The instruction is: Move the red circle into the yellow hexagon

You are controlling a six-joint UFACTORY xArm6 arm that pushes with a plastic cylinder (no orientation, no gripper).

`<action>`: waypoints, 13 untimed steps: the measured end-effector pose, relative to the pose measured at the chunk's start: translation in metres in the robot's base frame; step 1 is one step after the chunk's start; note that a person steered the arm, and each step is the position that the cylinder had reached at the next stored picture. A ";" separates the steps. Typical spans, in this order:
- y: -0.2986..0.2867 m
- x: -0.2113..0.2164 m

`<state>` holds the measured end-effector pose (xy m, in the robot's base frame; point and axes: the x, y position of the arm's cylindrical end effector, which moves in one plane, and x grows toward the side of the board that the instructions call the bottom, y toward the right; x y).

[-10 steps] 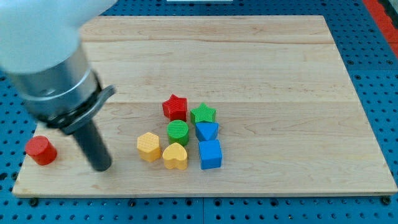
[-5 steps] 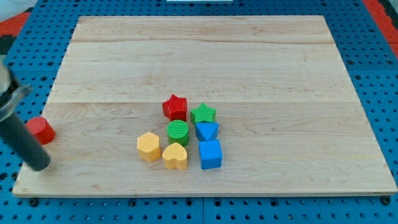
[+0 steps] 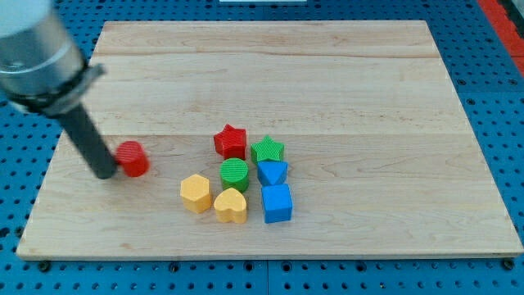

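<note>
One high view, angled down over board (image 3: 327,74)

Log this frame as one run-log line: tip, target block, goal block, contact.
tip: at red circle's left side | red circle: up-left of yellow hexagon, apart | contact with hexagon: none | task: not done

The arm's grey body (image 3: 37,49) is blurred and cut off at the view's top-left corner.
</note>
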<state>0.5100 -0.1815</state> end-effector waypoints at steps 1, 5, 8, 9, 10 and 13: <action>-0.005 -0.017; 0.056 -0.005; 0.081 -0.043; 0.085 -0.039; 0.103 -0.034; 0.150 -0.035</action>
<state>0.4749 -0.0316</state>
